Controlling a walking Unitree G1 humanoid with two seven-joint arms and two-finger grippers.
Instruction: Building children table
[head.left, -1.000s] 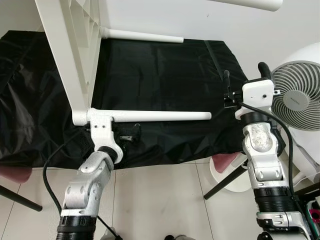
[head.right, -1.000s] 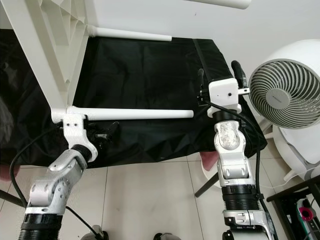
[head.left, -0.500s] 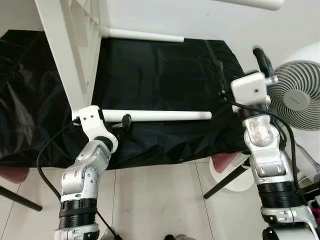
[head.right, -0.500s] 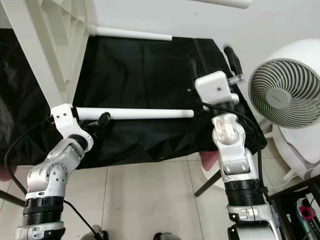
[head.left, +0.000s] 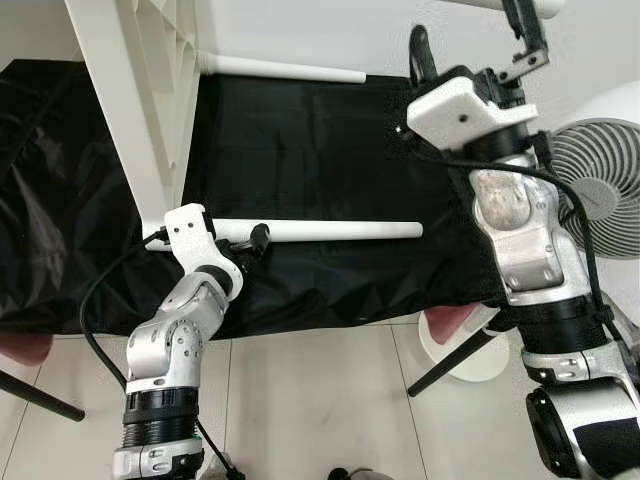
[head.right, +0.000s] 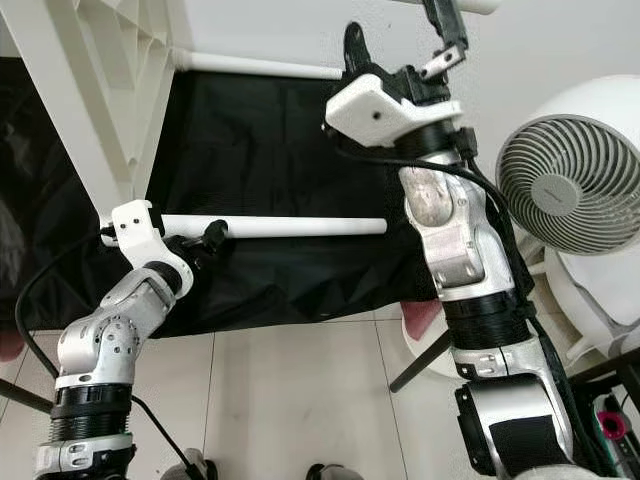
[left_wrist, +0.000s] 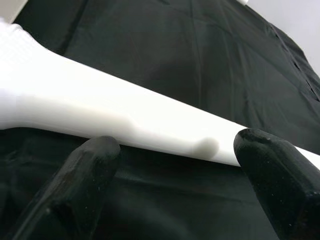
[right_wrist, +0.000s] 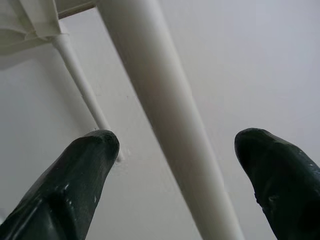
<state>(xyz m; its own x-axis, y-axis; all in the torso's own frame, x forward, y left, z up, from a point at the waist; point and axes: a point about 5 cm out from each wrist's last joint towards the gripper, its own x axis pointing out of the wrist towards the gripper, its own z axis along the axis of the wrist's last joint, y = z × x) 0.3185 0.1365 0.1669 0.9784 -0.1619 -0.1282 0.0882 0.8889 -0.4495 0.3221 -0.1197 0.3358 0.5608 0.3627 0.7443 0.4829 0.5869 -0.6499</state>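
The white children's table lies on its side, its top (head.left: 140, 100) at the upper left and its legs sticking out sideways over a black cloth (head.left: 330, 150). My left gripper (head.left: 256, 240) is open at the base of the lower leg (head.left: 330, 231); in the left wrist view that leg (left_wrist: 125, 120) crosses just beyond the two fingers (left_wrist: 90, 165). My right gripper (head.right: 398, 30) is raised high and open under the upper leg (head.left: 500, 5). In the right wrist view this leg (right_wrist: 165, 115) runs between the fingers (right_wrist: 275, 170), apart from both. A further leg (head.left: 285, 70) lies along the wall.
A white fan (head.left: 600, 190) stands close to the right of my right arm. A pink stool (head.left: 450, 325) with dark legs sits below the cloth's right edge. The white wall is behind, and tiled floor (head.left: 320, 400) lies in front.
My right arm has swung up from beside the lower leg's tip to the upper leg at the top. My left gripper has turned and now points at the lower leg's base.
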